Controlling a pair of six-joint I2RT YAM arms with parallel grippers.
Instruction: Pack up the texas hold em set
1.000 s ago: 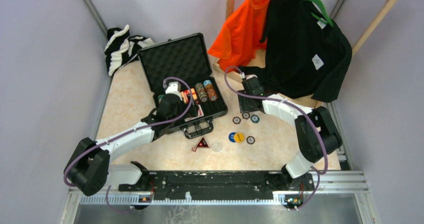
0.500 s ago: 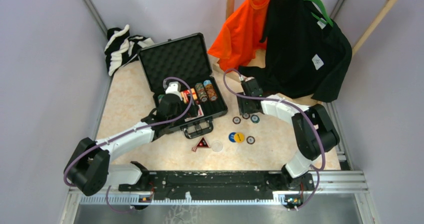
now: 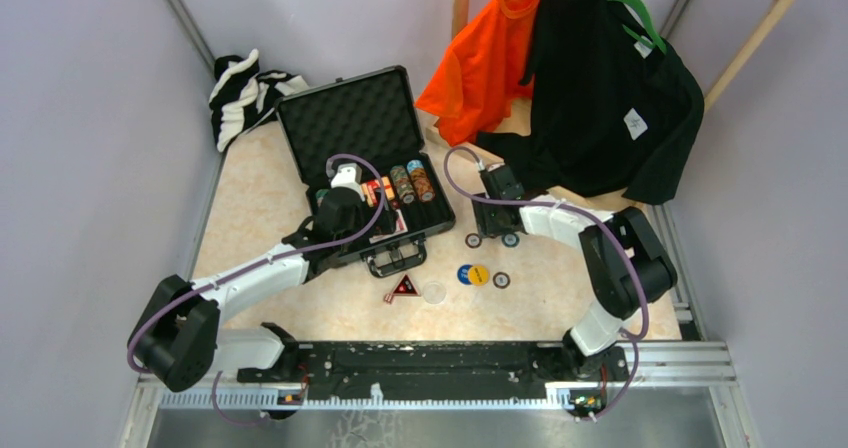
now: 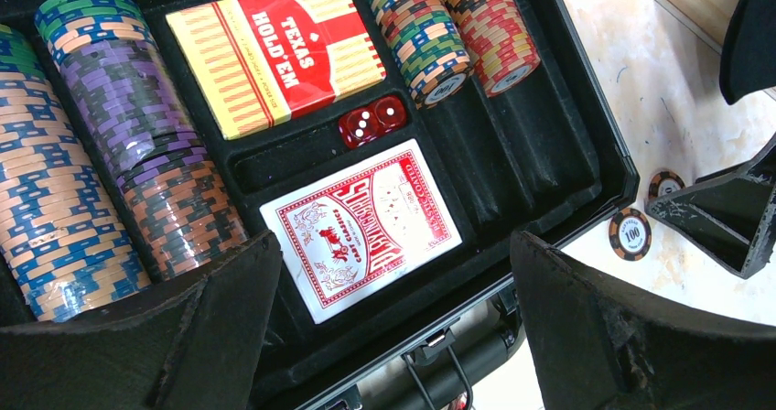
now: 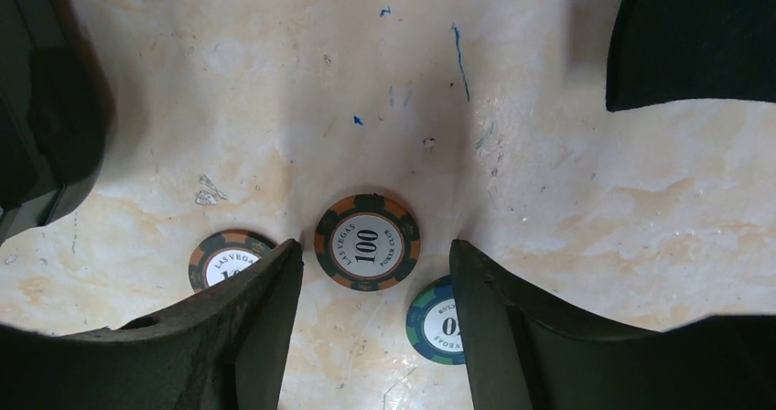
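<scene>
The black briefcase (image 3: 352, 118) lies open with its foam lid up. In the left wrist view it holds rows of multicoloured chips (image 4: 137, 135), a Texas Hold'em card box (image 4: 279, 53), two red dice (image 4: 373, 122) and a red card deck (image 4: 361, 227). My left gripper (image 4: 393, 337) is open and empty above the case's front edge. My right gripper (image 5: 373, 256) is open, low over the table, its fingers either side of a loose orange-black 100 chip (image 5: 367, 242). Another chip (image 5: 224, 262) and a blue-green chip (image 5: 439, 323) lie beside it. Blue and yellow discs (image 3: 473, 274), a clear disc (image 3: 434, 292) and the black-red triangle (image 3: 404, 288) lie on the table.
One more loose chip (image 3: 501, 280) lies right of the yellow disc. An orange shirt (image 3: 490, 53) and a black shirt (image 3: 610, 98) hang on a wooden rack at the back right. A striped cloth (image 3: 245, 93) lies at the back left. The case handle (image 3: 398, 260) faces the arms.
My right gripper has moved slightly down over the loose chips. The left arm has not moved.
</scene>
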